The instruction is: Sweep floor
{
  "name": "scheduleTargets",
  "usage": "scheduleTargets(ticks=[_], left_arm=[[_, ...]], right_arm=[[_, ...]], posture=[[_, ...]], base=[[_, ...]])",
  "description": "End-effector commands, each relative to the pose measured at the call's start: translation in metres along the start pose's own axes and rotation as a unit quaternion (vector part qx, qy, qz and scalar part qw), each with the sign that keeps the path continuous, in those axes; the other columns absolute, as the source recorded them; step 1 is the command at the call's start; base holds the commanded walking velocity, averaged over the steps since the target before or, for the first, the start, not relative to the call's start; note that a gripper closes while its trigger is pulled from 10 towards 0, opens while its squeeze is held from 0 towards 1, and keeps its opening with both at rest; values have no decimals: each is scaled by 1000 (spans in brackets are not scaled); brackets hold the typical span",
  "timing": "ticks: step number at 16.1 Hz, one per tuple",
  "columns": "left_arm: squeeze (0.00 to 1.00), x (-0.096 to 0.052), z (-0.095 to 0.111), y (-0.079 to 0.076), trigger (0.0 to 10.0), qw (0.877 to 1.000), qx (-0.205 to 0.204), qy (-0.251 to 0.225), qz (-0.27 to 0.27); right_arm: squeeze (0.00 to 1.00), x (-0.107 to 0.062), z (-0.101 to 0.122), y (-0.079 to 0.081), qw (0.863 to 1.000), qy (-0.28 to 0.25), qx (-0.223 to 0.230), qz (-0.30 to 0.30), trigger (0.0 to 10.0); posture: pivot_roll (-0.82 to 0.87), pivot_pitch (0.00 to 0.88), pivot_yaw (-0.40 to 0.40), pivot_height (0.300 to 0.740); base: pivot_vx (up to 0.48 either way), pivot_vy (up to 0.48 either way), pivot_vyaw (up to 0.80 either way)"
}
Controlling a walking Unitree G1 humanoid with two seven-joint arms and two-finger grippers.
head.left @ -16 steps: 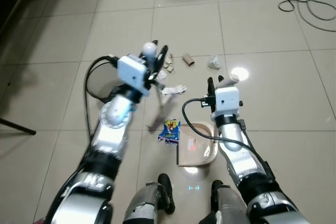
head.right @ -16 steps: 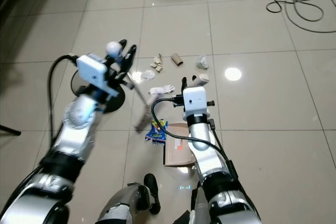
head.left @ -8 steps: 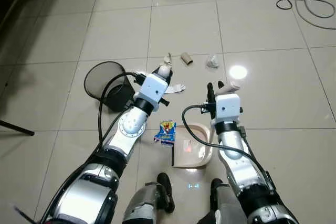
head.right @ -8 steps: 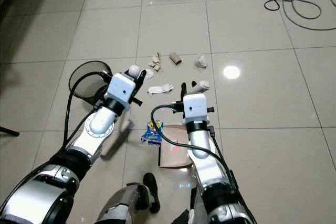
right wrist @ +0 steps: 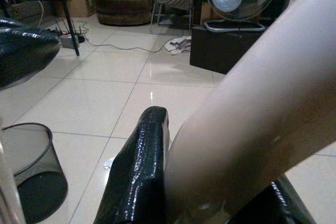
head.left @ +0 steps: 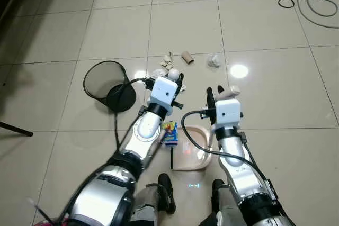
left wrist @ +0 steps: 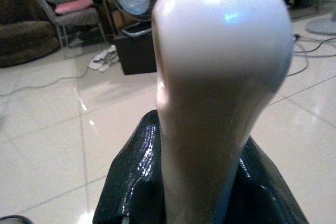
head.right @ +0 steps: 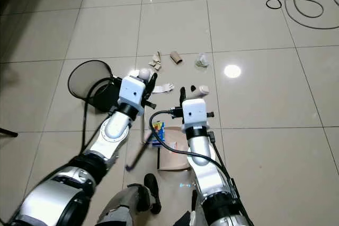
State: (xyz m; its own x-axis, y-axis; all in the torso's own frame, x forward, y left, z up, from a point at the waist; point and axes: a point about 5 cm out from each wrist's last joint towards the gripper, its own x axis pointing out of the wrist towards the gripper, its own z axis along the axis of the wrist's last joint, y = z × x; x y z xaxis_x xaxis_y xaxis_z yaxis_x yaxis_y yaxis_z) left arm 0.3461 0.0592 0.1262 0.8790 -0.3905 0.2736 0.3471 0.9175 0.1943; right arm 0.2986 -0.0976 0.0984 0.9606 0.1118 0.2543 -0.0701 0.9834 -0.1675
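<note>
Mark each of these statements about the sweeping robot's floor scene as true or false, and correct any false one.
1. The left gripper is shut on the broom handle. True.
2. The dustpan sits on the floor in front of the robot's feet. True.
3. The wire wastebasket stands upright on the robot's right. False: it lies tipped over on the robot's left.
4. The blue snack wrapper lies at the dustpan's edge. True.
5. The cardboard roll is already in the dustpan. False: it lies on the tiles farther ahead, near the crumpled paper.
</note>
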Motion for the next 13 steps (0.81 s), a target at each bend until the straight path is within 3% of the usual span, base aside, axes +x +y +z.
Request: scheduleTargets(ticks=[1,3,5,9,11,12,13], left_arm=[[0,-1,-5,1,10000,998,-57,16,15],[0,1,-4,0,10000,994,-103,13,21],[0,5,6,0,10000,993,-117,-18,-2],[0,1,21,6,10000,987,-99,-79,-94],[0,-6,30,23,10000,983,-93,-107,-117],[0,-11,39,44,10000,983,-79,-122,-109],[0,-14,44,53,10000,984,-68,-127,-106]], right_arm=[[0,-11,-11,9,999,37,-3,24,10000],[0,-12,-11,9,999,40,-3,24,10000],[0,-11,-11,8,999,42,-4,23,10000],[0,-9,-13,7,999,46,-5,21,10000],[0,-7,-14,5,999,48,-7,21,10000],[0,-4,-15,2,999,47,-10,24,10000],[0,-4,-15,1,999,46,-12,25,10000]], posture=[[-76,349,166,740],[-72,348,167,740],[-65,348,169,740],[-38,325,169,740],[-24,300,163,740],[-15,270,157,740],[-14,264,156,740]], base=[[0,0,0],[0,0,0],[0,0,0],[0,0,0],[0,0,0],[0,0,0],[0,0,0]])
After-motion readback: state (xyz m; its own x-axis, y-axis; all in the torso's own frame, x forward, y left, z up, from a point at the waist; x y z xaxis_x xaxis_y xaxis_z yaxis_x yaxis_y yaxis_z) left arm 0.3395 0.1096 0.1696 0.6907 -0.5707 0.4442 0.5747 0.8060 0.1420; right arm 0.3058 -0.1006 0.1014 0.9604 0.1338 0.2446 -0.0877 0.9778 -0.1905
